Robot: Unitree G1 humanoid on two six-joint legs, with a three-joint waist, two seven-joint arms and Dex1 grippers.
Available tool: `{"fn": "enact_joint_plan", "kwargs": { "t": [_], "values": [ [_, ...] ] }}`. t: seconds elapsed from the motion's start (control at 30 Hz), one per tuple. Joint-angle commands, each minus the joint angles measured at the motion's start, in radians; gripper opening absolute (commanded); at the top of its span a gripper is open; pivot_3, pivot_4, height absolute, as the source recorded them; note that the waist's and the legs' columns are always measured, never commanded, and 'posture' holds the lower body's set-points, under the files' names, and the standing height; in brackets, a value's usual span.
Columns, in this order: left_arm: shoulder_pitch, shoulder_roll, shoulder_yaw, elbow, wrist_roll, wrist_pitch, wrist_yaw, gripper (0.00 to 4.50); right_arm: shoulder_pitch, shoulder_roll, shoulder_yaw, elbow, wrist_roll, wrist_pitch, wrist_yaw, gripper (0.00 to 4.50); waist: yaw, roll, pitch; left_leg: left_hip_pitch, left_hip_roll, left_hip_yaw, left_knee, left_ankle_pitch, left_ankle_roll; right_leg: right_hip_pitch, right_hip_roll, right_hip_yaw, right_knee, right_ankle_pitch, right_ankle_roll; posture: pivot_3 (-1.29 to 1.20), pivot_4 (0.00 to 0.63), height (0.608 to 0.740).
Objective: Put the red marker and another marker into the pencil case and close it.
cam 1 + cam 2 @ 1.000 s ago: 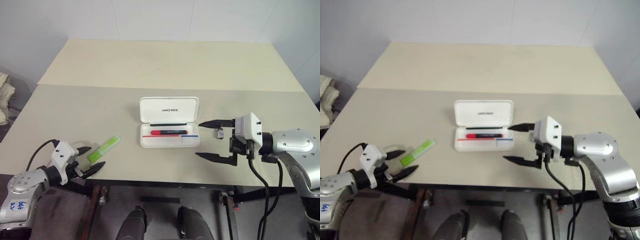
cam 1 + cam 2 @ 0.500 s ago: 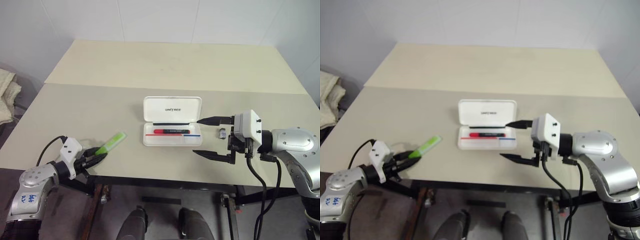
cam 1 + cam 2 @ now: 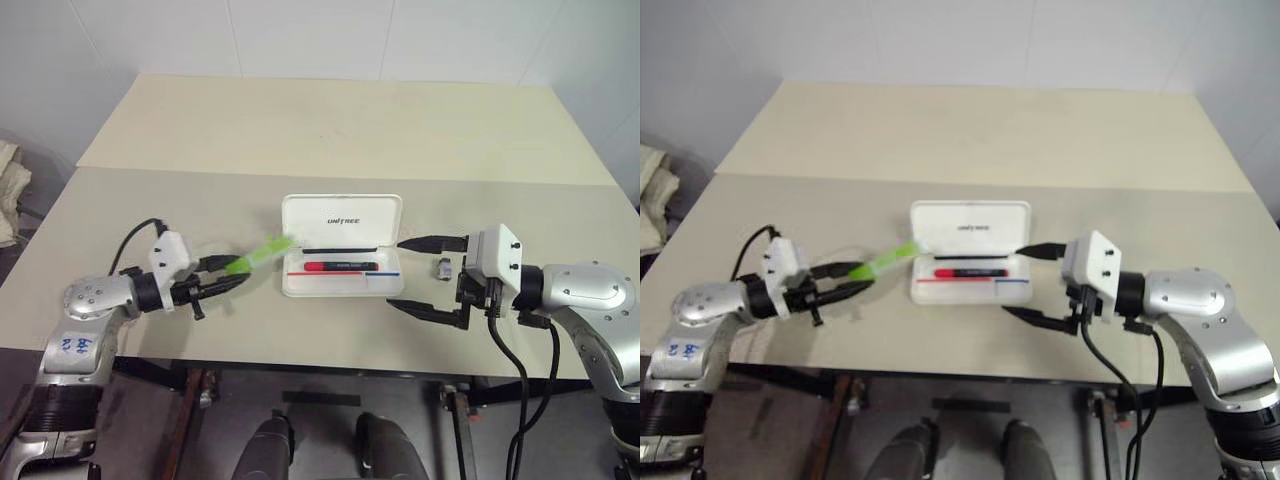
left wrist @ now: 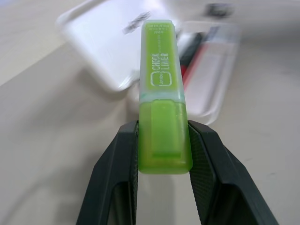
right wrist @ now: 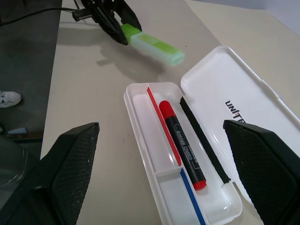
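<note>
The left gripper (image 3: 222, 281) is seen clamped on the lime-green highlighter (image 3: 262, 254), its two black fingers (image 4: 117, 173) pressed against the flat sides of the cap end, as the left wrist view makes plain. The highlighter is held above the table (image 3: 330, 130), clear of its surface, and is pointed toward the pencil case (image 3: 341, 245), with its far tip over the case's left edge. Taken from the middle of the case in the head view, the highlighter lies at about nine o'clock and the left gripper farther out along the same line. The case is found open near the front middle of the table, its lid laid flat at twelve o'clock with dark lettering on it, and its tray nearer the front edge. The red marker (image 3: 339, 266) is seen lying lengthwise inside the tray, beside a red and blue stripe. At three o'clock from the case, the right gripper (image 3: 430, 276) is held just above the table with its fingers spread wide and nothing between them. A small dark object (image 3: 443, 267), too small to be identified, is seen on the table between those fingers and just beside the case.
</note>
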Motion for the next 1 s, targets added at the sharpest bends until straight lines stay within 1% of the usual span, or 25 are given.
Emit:
{"fn": "enact_joint_plan", "kwargs": {
  "t": [0.03, 0.13, 0.3, 0.43, 0.5, 0.73, 1.0],
  "values": [
    [-0.099, 0.013, -0.070, 0.004, 0.039, -0.042, -0.056, 1.08, 0.023, -0.001, -0.040, -0.065, 0.000, -0.015, -0.032, 4.50, 0.002, 0.000, 0.000, 0.000, 0.000, 0.000, 0.000, 0.000, 0.000, 0.000, 0.000, 0.000, 0.000, 0.000, 0.000, 0.00, 0.150, 0.740],
    [-0.190, -0.033, -0.138, 0.060, 0.070, -0.046, -0.060, 1.08, 0.065, 0.002, -0.062, -0.103, 0.001, -0.001, -0.071, 4.50, 0.006, 0.000, 0.000, 0.000, 0.000, -0.001, 0.001, 0.000, 0.000, 0.001, 0.001, 0.000, 0.000, 0.000, 0.000, 0.00, 0.150, 0.740],
    [-0.307, -0.114, -0.241, 0.181, 0.137, -0.114, -0.092, 1.08, 0.132, 0.000, -0.099, -0.168, 0.007, 0.022, -0.126, 4.50, 0.003, -0.001, 0.000, 0.000, -0.001, 0.000, 0.002, 0.000, 0.001, 0.002, 0.001, 0.000, 0.001, 0.001, 0.001, 0.00, 0.150, 0.740],
    [-0.362, -0.155, -0.276, 0.261, 0.155, -0.159, -0.116, 1.08, 0.159, 0.002, -0.117, -0.198, 0.012, 0.037, -0.159, 4.50, -0.003, -0.001, 0.001, 0.000, 0.000, 0.000, 0.002, 0.000, 0.000, 0.001, 0.002, 0.000, 0.003, 0.001, 0.001, 0.00, 0.150, 0.740],
    [-0.395, -0.181, -0.302, 0.316, 0.177, -0.187, -0.126, 1.08, 0.182, 0.003, -0.131, -0.227, 0.012, 0.046, -0.182, 4.50, 0.001, -0.001, 0.001, 0.000, 0.000, 0.000, 0.003, 0.001, 0.000, 0.001, 0.002, 0.000, 0.003, 0.000, 0.002, 0.00, 0.150, 0.740],
    [-0.409, -0.182, -0.305, 0.398, 0.209, -0.244, -0.145, 1.08, 0.238, 0.007, -0.163, -0.281, 0.021, 0.066, -0.232, 4.50, 0.001, -0.002, 0.001, 0.000, 0.000, -0.001, 0.007, 0.000, 0.001, 0.002, 0.003, 0.001, 0.005, 0.001, 0.002, 0.00, 0.150, 0.740],
    [-0.395, -0.176, -0.307, 0.411, 0.228, -0.241, -0.150, 1.08, 0.235, 0.013, -0.153, -0.286, 0.021, 0.070, -0.258, 4.50, 0.002, -0.002, 0.001, 0.000, 0.000, -0.001, 0.008, 0.000, 0.001, 0.002, 0.003, 0.001, 0.005, 0.001, 0.002, 0.00, 0.150, 0.740]
  ]
}}
